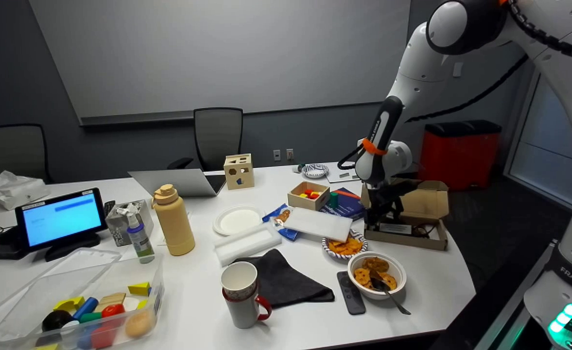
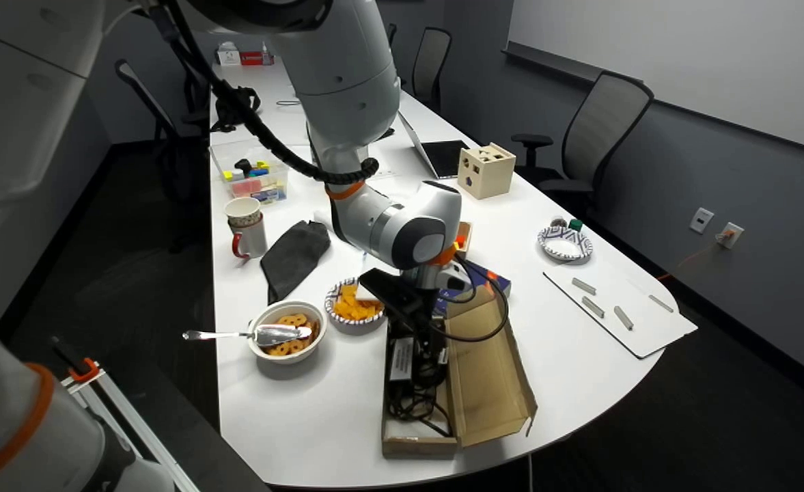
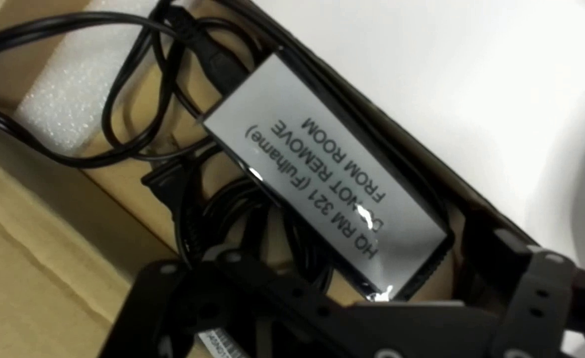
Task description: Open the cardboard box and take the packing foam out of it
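Well, toy tub (image 1: 96, 279): it sat at the near left of the white table (image 1: 193, 301) in an exterior view, clear plastic with coloured blocks (image 1: 87, 307) inside.
Spray bottle (image 1: 140, 240): it stood upright beside a tan flask (image 1: 174, 223).
Plate (image 1: 234, 221): round and white, it lay flat.
Mugs (image 1: 242, 311): two were stacked, the lower one red-handled, near a black cloth (image 1: 286, 279).
Foam slab (image 1: 248, 244): white, it lay on the table just in front of the plate.
Propped foam slab (image 1: 319, 223): it lay over a blue snack bag (image 1: 278, 214), one corner reaching above a patterned bowl (image 2: 356, 321) of orange chips (image 1: 342, 248).
Cardboard box (image 1: 412, 241): at the table's right end it stood open, lid flap (image 1: 431, 201) folded back; a labelled black adapter (image 3: 324, 174) and black cables (image 3: 215, 59) lay inside, with a piece of white foam (image 3: 76, 94) partly beneath the cables.
Gripper (image 3: 329, 266): it hung low at the box, fingers spread apart, the adapter's end showing between them in the wrist view; whether they touched anything I could not make out.
Red bin (image 1: 460, 163): black-topped, it stood beyond the table.
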